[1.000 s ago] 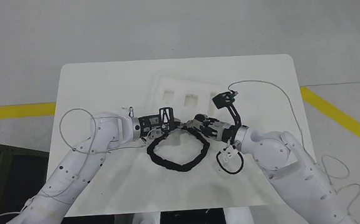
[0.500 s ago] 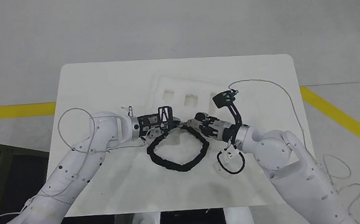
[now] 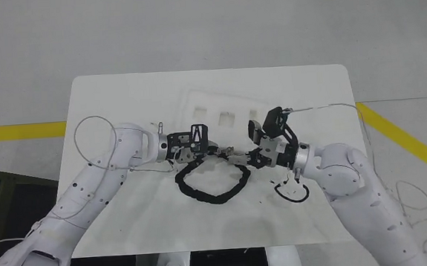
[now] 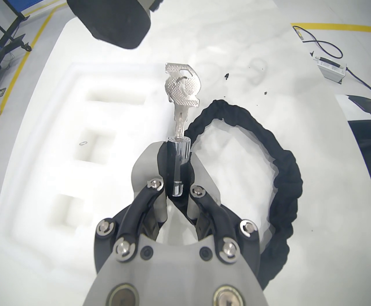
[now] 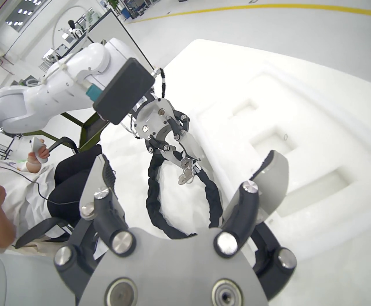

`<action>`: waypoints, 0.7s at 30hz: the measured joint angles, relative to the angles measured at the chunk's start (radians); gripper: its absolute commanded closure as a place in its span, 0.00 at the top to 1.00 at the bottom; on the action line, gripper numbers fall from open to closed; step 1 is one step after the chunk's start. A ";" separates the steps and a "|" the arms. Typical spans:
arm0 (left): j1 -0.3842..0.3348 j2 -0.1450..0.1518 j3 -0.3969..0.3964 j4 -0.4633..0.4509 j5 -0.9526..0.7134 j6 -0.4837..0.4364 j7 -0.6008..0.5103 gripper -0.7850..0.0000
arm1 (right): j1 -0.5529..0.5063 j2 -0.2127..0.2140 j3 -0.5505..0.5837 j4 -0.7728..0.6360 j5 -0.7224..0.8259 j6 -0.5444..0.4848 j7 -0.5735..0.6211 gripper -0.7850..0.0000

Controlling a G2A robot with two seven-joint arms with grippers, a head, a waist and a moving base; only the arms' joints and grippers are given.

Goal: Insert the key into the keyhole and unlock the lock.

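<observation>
Held the lock cylinder [image 4: 178, 162] clamped between the closed fingers of the left gripper [image 4: 176, 150], over the middle of the white table [image 3: 121, 95]. Set the cylinder roughly in line with those fingers, chromed end projecting just past their tips. Showed the key [image 4: 182, 87] seated in the keyhole [image 4: 178, 141] at that end, blade partly inside, flat textured head standing clear beyond the gripper. Carried a thin wire ring [image 4: 177, 82] through the hole in the key's head. Joined the cylinder to a black fabric-sleeved chain [image 4: 278, 168], looped on the table beside and beneath the left gripper. Placed gripper, cylinder and key just beside the near edge of a white foam tray [image 3: 189, 97], moulded with three rectangular recesses in a row. Stood wide open at the right gripper [image 5: 188, 165], both fingers spread far apart and gripping nothing. Faced the left gripper head-on from the opposite side, with the key's head pointing toward it in the right wrist view. Left a visible gap to the key and to the cylinder, touching neither. Hovered above one side of the chain loop, near the tray's edge. Appeared in the top view as two arms meeting at the table's centre, left gripper nearer the tray, right gripper slightly closer to the robot.
</observation>
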 measured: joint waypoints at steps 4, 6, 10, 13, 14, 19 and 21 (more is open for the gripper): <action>-0.068 0.008 0.076 0.049 -0.042 0.000 0.011 0.00 | 0.004 0.012 0.033 0.024 -0.046 -0.147 -0.002 1.00; -0.109 0.014 0.123 0.073 -0.073 0.000 0.017 0.00 | 0.008 0.017 0.047 0.035 -0.075 -0.212 -0.012 1.00; -0.199 0.026 0.238 0.101 -0.143 0.000 0.031 0.00 | 0.026 0.023 0.055 0.049 -0.142 -0.322 -0.044 1.00; -0.275 0.036 0.338 0.117 -0.208 0.000 0.044 0.00 | 0.039 0.023 0.055 0.058 -0.209 -0.382 -0.093 1.00; -0.306 0.040 0.380 0.122 -0.232 0.000 0.049 0.00 | 0.040 0.023 0.055 0.060 -0.221 -0.386 -0.109 1.00; -0.417 0.050 0.530 0.145 -0.315 0.000 0.068 0.00 | 0.040 0.023 0.055 0.060 -0.218 -0.384 -0.104 1.00; -0.457 0.052 0.587 0.149 -0.346 0.000 0.081 0.00 | 0.040 0.023 0.055 0.060 -0.218 -0.384 -0.105 1.00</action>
